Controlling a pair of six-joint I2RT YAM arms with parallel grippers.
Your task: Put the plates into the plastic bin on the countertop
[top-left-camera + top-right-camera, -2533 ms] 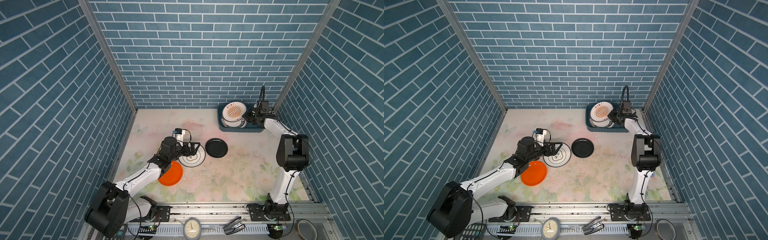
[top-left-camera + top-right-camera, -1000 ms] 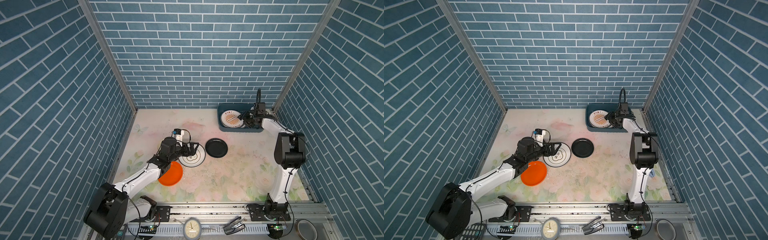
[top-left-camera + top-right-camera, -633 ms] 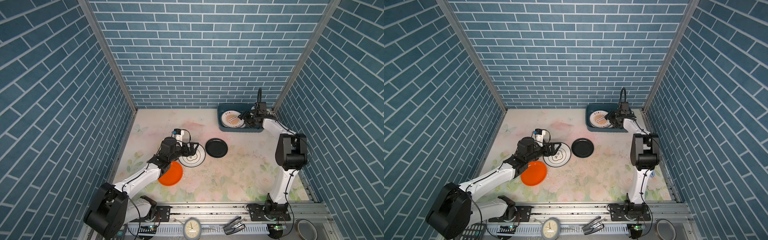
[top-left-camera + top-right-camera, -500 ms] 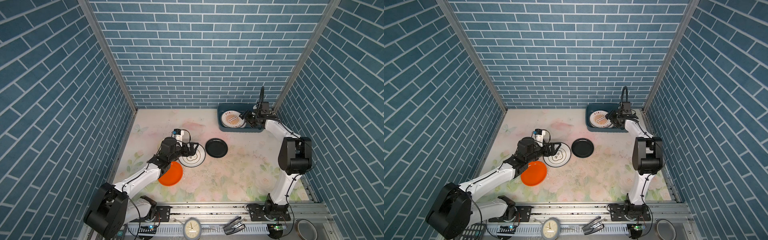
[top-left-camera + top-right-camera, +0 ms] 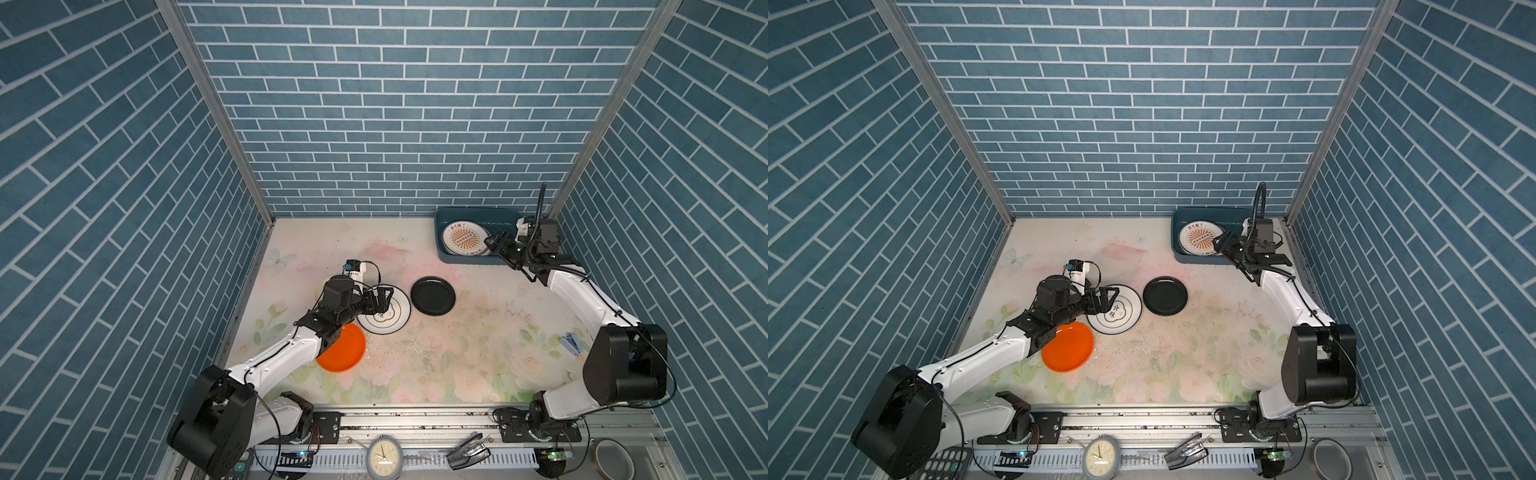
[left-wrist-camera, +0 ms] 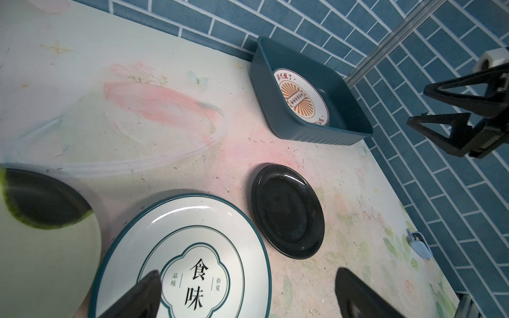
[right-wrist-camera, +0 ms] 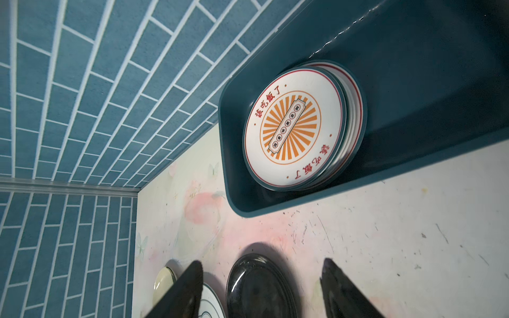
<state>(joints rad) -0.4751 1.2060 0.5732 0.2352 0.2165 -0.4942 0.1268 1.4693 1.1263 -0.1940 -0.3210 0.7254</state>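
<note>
The plastic bin (image 5: pixel 465 259) (image 5: pixel 1196 257) stands at the back right of the flowered countertop (image 5: pixel 457 357). In it lies a stack of plates, the top one white with an orange sunburst (image 5: pixel 464 237) (image 7: pixel 292 129). My right gripper (image 5: pixel 498 245) (image 7: pixel 261 261) hangs open and empty over the bin's right part. On the countertop lie a black plate (image 5: pixel 432 295) (image 6: pixel 287 210), a white teal-rimmed plate (image 5: pixel 388 322) (image 6: pixel 192 247) and an orange plate (image 5: pixel 345 353), which my left arm partly covers. My left gripper (image 5: pixel 384 299) (image 6: pixel 248 272) is wide open just above the white plate's right edge.
A pale plate (image 6: pixel 41 261) lies beside the white one, under my left arm. A small blue-grey stapler (image 5: pixel 571 345) rests near the right wall. Clock (image 5: pixel 384 457), black clip (image 5: pixel 467 449), calculator (image 5: pixel 946 461) and metal bowl (image 5: pixel 613 457) sit on the front rail. Brick walls close three sides.
The sunburst plate, tilted up in the bin at first, now lies flat on the stack. My right gripper has let it go and drawn back slightly. The left arm has moved only slightly.
</note>
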